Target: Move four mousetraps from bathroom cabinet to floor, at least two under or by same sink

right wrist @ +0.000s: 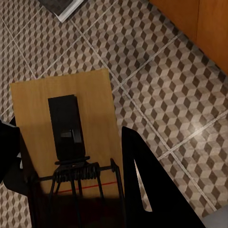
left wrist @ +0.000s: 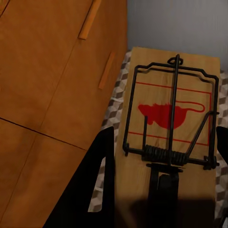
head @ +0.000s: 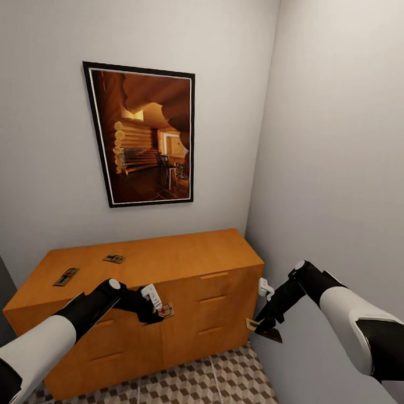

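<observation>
The orange-brown cabinet (head: 182,256) stands against the back wall in the corner. Two mousetraps (head: 66,276) (head: 114,258) lie flat on its top at the left. In front of the drawers my left gripper (head: 162,312) is shut on a third mousetrap (head: 167,310); in the left wrist view that mousetrap (left wrist: 171,118) shows its red mouse print and dark wire between the fingers (left wrist: 102,175). By the cabinet's right end my right gripper (head: 263,330) is shut on a fourth mousetrap (head: 254,325). This mousetrap (right wrist: 66,118) hangs above the cube-patterned bathroom floor (right wrist: 166,85).
A framed picture (head: 143,136) hangs on the wall above the cabinet. The right wall (head: 343,172) runs close beside my right arm. Tiled floor (head: 219,383) lies open before the cabinet. A grey-and-white object (right wrist: 64,7) rests on the floor in the right wrist view.
</observation>
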Robot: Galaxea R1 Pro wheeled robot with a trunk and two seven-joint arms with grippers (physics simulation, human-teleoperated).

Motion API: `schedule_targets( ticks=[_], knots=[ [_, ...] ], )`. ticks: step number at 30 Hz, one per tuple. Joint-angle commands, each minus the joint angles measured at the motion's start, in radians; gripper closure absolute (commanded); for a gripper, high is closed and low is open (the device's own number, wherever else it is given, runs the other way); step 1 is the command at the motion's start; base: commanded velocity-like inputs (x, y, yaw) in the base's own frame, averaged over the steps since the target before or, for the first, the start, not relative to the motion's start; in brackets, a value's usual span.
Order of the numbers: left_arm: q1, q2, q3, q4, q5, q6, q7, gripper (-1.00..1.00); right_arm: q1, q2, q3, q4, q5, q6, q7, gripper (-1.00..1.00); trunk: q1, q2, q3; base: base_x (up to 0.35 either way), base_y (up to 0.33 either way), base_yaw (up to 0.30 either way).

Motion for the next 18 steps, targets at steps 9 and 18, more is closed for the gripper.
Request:
schedule_targets(
  ticks=[9,18],
  knots=[
    [0.0,0.003,-0.002,0.026,0.002,0.004,-0.001,1.0,0.0,0.0,0.003,-0.001,-0.001,0.017,0.006,1.0,0.0,-0.001,-0.001,0.0,0.0,0.0],
    [0.0,0.0,-0.001,0.081,0.02,0.0,-0.001,1.0,0.0,0.001,0.004,-0.003,-0.001,0.017,0.006,1.0,0.0,-0.001,-0.001,0.0,0.0,0.0]
  ],
)
